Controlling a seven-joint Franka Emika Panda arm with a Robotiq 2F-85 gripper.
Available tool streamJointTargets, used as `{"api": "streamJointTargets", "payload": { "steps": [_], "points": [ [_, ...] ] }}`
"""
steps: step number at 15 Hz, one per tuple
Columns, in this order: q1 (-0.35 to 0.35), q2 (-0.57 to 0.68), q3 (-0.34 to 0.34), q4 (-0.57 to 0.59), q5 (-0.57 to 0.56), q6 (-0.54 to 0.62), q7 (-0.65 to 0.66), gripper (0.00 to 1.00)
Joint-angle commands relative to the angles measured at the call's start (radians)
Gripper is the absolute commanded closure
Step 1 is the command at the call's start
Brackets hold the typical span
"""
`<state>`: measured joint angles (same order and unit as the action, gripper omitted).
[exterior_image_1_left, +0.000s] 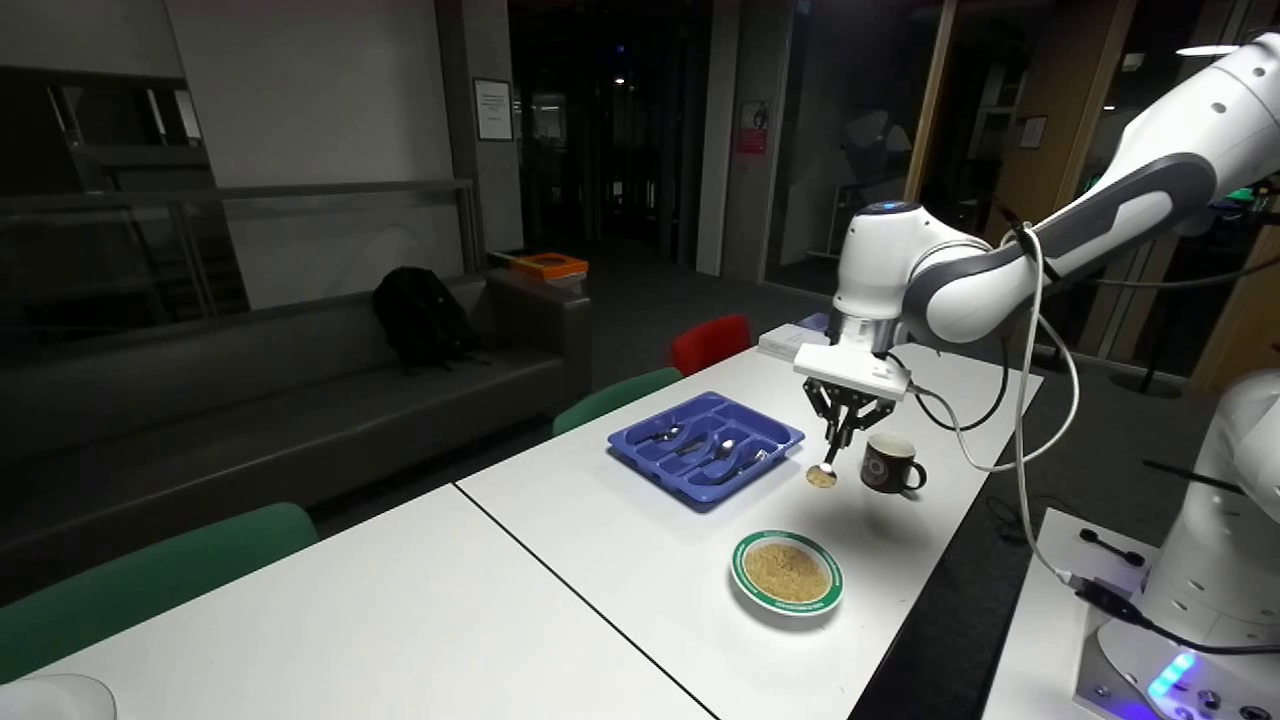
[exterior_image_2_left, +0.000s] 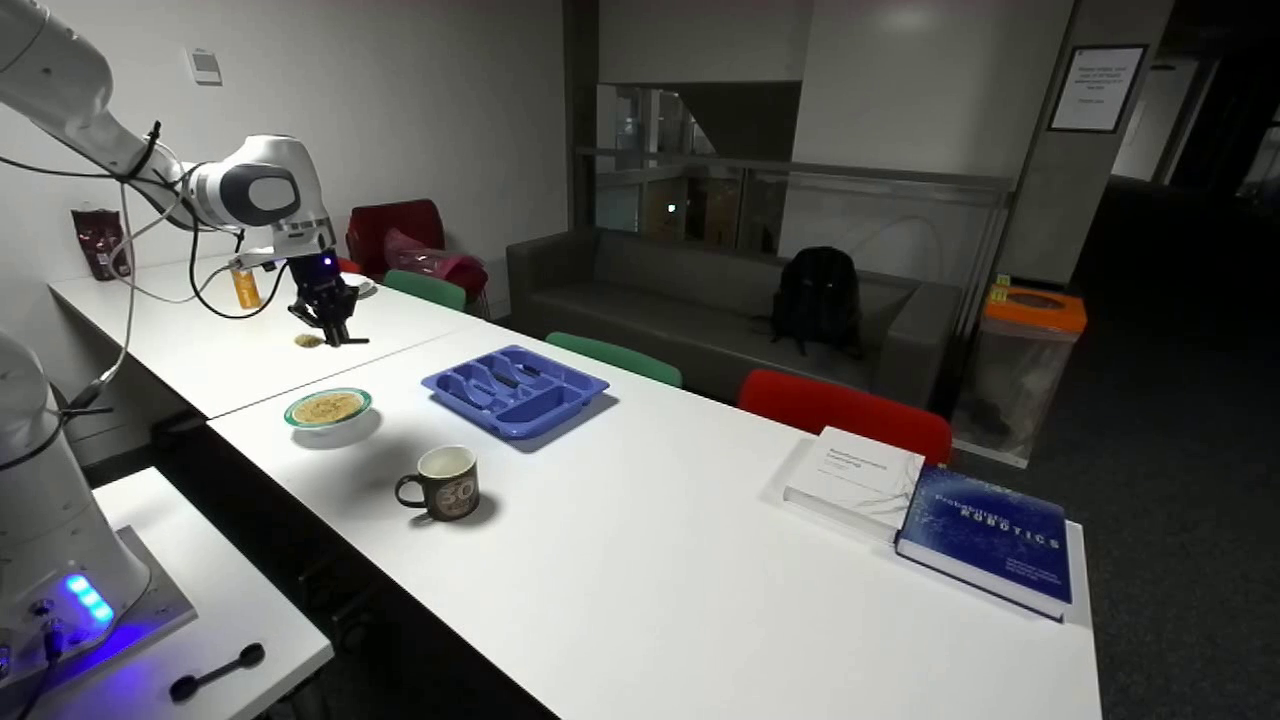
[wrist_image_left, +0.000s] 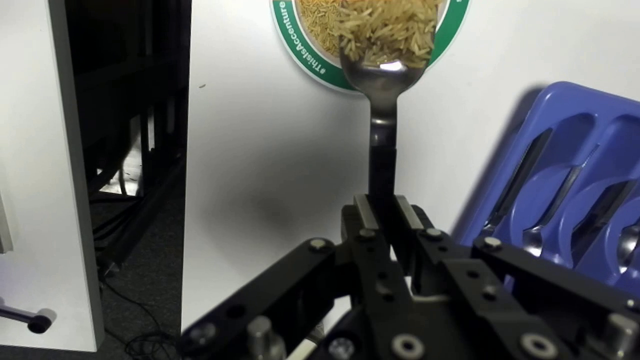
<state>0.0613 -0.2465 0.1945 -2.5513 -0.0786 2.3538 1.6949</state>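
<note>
My gripper (wrist_image_left: 382, 212) is closed on the black handle of a metal spoon (wrist_image_left: 382, 92), which points away from it in the wrist view. Rice grains (wrist_image_left: 387, 30) are heaped in the spoon. Beyond and below the spoon is a green-rimmed bowl (wrist_image_left: 305, 47) of rice, partly hidden by it and cut off by the frame. In both exterior views the gripper (exterior_image_1_left: 840, 440) (exterior_image_2_left: 337, 333) hangs in the air over the white table, pointing down, with the spoon (exterior_image_1_left: 822, 476) clear of the tabletop. The bowl (exterior_image_1_left: 740, 570) (exterior_image_2_left: 330, 421) rests on the table.
A blue cutlery tray (exterior_image_1_left: 640, 468) (exterior_image_2_left: 540, 412) with utensils lies beside the bowl. A dark mug (exterior_image_1_left: 888, 465) (exterior_image_2_left: 450, 485) stands near the table edge on the robot's side. Two books (exterior_image_2_left: 855, 475) (exterior_image_2_left: 985, 540) lie at one end. Cables loop along the arm.
</note>
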Motion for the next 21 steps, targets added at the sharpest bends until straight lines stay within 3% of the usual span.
{"api": "streamJointTargets", "payload": {
  "steps": [1,21],
  "points": [
    [-0.013,-0.007,-0.020,0.022,0.018,-0.032,-0.004,0.97],
    [-0.011,0.062,0.018,0.053,-0.032,0.004,0.103,0.97]
  ]
}}
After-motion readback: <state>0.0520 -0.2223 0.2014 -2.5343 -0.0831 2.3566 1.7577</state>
